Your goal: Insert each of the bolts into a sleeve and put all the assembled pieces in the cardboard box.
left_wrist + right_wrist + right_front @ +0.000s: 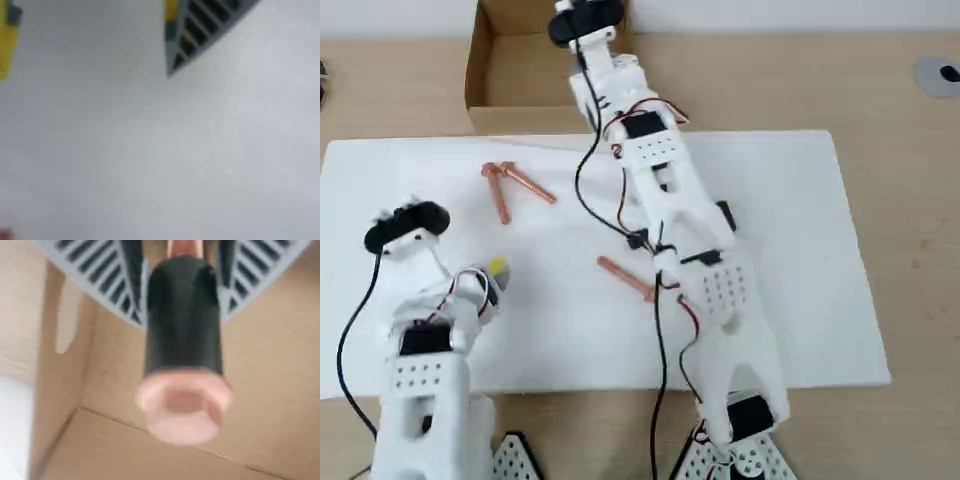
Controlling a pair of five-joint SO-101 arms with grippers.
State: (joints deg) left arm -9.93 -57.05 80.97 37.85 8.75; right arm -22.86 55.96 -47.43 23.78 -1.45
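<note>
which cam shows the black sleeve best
The right wrist view: the black sleeve is close up, clamped in the jaws of the right gripper, its bolt poking out, over the cardboard box. In the high view that arm's wrist hides it above the box. The left wrist view faces the white sheet.

A broad white sheet lies flat on my desk and covers most of its middle. Pale wood shows around the sheet on every side I can see. Toward the far right corner of the desk sits a round grey disc with a dark spot in it, well apart from the sheet. At the far left edge a small dark object is cut off, and I cannot tell what it is.
</note>
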